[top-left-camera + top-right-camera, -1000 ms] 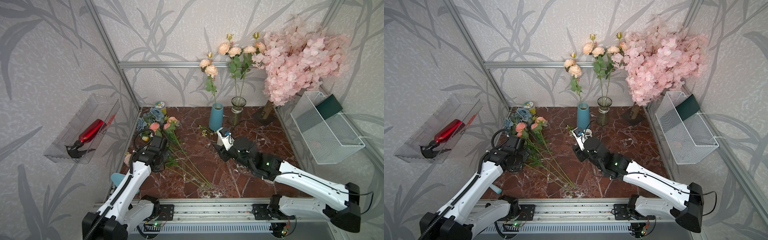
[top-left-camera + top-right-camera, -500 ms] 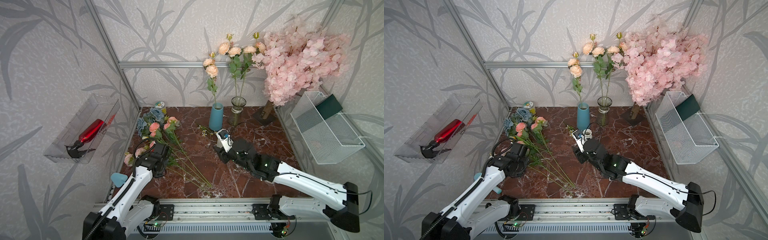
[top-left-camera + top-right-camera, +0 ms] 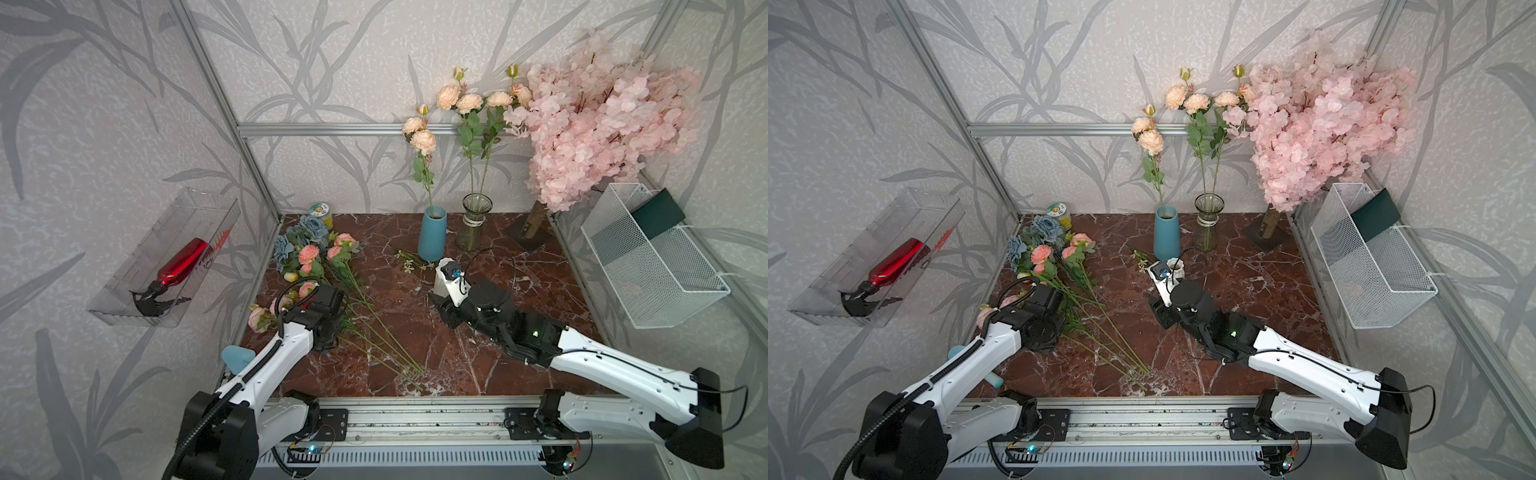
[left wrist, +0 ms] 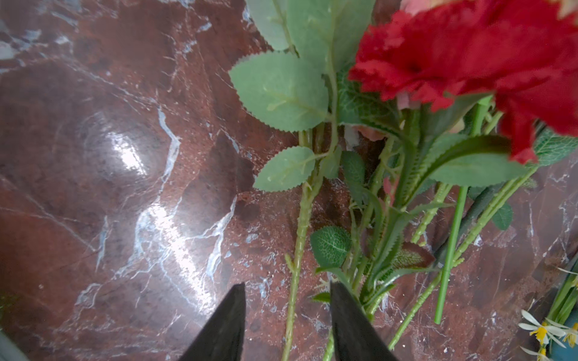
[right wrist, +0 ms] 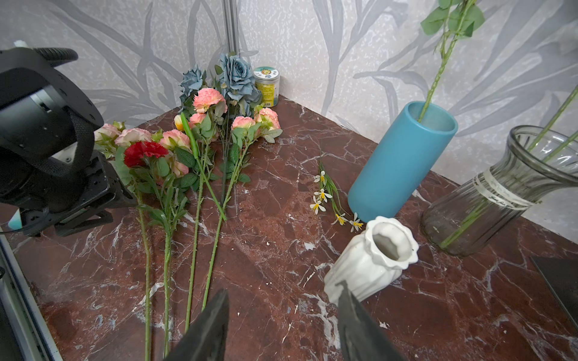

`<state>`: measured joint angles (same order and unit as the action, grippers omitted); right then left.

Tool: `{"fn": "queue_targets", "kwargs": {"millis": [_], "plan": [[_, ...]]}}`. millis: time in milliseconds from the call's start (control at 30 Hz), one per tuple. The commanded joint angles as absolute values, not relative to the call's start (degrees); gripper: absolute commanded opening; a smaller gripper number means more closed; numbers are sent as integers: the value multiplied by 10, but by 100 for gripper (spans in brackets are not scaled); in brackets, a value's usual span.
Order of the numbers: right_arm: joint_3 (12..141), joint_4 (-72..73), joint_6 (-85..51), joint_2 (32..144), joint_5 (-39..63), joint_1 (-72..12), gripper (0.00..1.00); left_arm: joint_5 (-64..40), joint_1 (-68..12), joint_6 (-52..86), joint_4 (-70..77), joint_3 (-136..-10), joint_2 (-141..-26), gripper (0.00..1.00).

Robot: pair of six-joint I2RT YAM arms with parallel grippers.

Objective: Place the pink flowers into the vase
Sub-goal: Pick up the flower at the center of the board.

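Left wrist view: left gripper low over table, jaws apart, one knobbly green stem running between them w/ a gap either side, so not pinched yet. By its pale toothed leaves it looks like a pink-flower stem. Bloom is out of shot, so not certain.

Rest of the pink flowers lie flat in a loose bunch on the left-arm side of table, mixed w/ blue-grey flowers and a red carnation. More pink blooms stand already in blue vase and glass vase at the back. Which vase is meant: can't tell.

Other side: right gripper open, empty, close by white vase. One finger overlaps it in shot; contact can't tell.

Risks (my read):
- 2nd stem lies just beside one finger, so the close may catch both or clip a leaf.
- Carnation leaves cross the bunch, so tangled neighbours may drag up on the lift.
- Thin stem, heavy head: may swivel in the grip, and the cut end is then hard to aim at a narrow vase mouth.
- White vase is near the right gripper; a careless move may knock it.

Vs 1 s ago: left gripper has shifted a little toward table centre, along the stems and away from the blooms, w/ jaws narrowing. Right gripper has shifted slightly to the right. Bunch, vases: no visible change.
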<state>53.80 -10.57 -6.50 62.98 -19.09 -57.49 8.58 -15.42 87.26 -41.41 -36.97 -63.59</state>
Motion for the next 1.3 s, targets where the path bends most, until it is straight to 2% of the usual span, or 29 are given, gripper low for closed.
{"fn": "queue_targets", "kwargs": {"millis": [0,100,233,600,1267], "plan": [[529,-92,-73,619,-198,-579,56,88,-153,893,-389,-367,-639,44],[529,-90,-73,619,-196,-579,56,95,-151,893,-386,-369,-646,44],[528,-89,-73,620,-195,-578,56,105,-148,899,-383,-361,-643,35],[527,-89,-73,621,-197,-579,56,113,-127,896,-412,-357,-641,34],[525,-87,-73,626,-191,-579,56,97,-109,868,-330,-358,-718,31]]}}
